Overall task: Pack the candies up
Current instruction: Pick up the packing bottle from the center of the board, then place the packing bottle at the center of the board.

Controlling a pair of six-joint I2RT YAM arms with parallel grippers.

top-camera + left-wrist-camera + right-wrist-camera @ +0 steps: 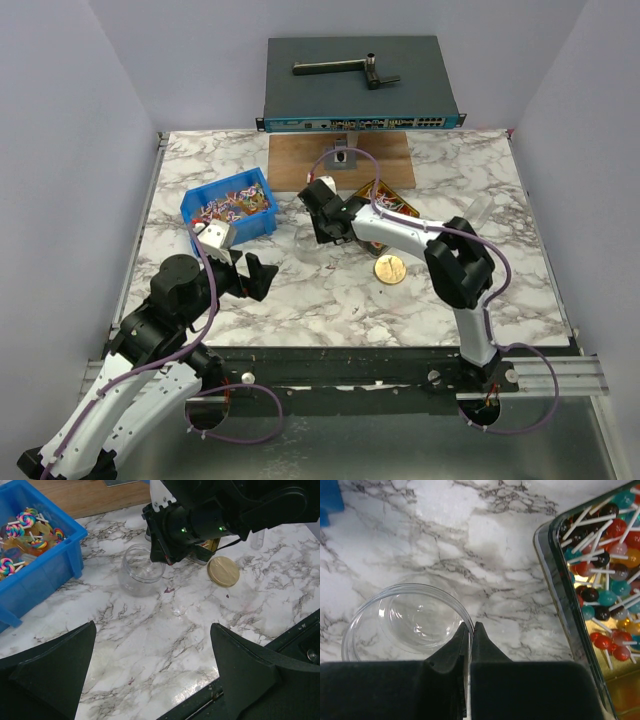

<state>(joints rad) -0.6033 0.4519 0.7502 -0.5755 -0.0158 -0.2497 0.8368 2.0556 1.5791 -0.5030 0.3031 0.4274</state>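
Candies (232, 203) with coloured swirls fill a blue bin (203, 200) at the left; they also show in the left wrist view (22, 530). More round candies on sticks (607, 575) lie in a dark-rimmed tray (559, 595) right of a clear empty jar (405, 620). My right gripper (471, 626) is shut on the jar's near rim, one finger inside and one outside. From the left wrist the jar (140, 570) stands on the marble under the right arm. My left gripper (152, 625) hangs open over bare marble near the front edge, holding nothing.
A round gold lid (390, 268) lies flat on the marble, right of the jar (223, 571). A wooden board (340, 160) and a network switch (360, 85) stand at the back. The table's dark front edge (280, 640) is close to the left gripper.
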